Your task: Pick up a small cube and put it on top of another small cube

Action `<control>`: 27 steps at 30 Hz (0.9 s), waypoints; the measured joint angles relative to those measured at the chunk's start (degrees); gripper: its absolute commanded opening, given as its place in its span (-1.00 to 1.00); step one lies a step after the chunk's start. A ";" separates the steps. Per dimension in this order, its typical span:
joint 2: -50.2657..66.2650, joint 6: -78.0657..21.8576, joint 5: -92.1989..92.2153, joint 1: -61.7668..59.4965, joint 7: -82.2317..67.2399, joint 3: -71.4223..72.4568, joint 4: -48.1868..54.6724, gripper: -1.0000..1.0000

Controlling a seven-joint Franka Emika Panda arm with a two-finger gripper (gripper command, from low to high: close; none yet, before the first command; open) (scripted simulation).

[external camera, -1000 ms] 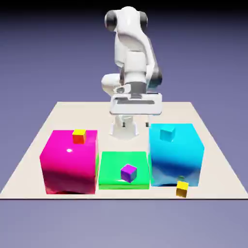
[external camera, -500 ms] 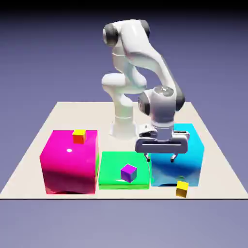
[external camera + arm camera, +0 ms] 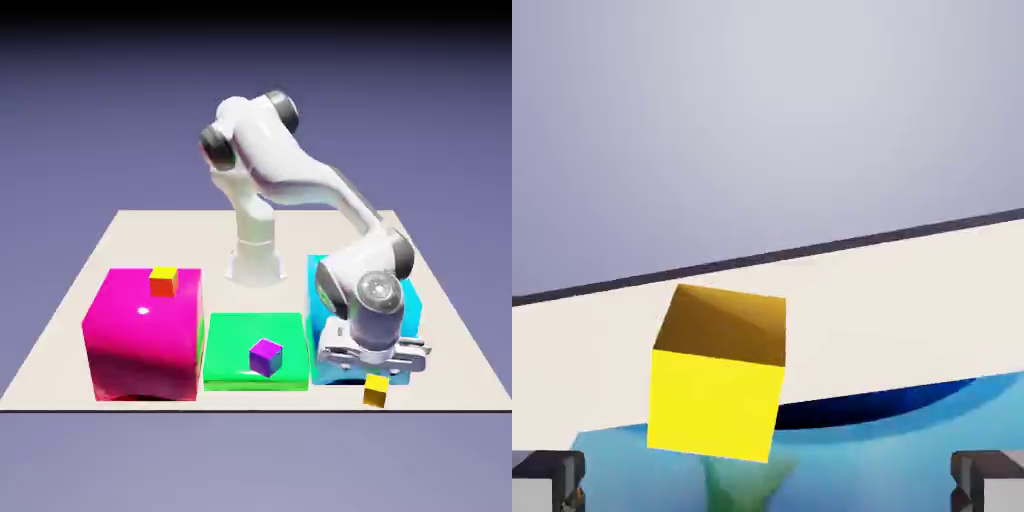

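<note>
Only the hand view shows the open fingers (image 3: 550, 482), beyond the yellow cube (image 3: 717, 385) near the blue block (image 3: 882, 460).

Big pink block (image 3: 145, 335) is showing a glossy, smooth, plastic-looking finish, catching a small bright highlight on its top. Blue block (image 3: 335, 350) is looking glossy and smooth too. Green slab (image 3: 255, 335) is shining like plastic along its front edge. Yellow cube (image 3: 715, 405) is looking plain and smooth. Tabletop (image 3: 220, 295) is reading matt and smooth. Arm (image 3: 285, 165) is wearing smooth, glossy white shells, plastic-looking.
</note>
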 measured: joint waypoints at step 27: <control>-4.80 -10.60 16.49 -1.28 -0.91 -13.05 -1.86 -1.00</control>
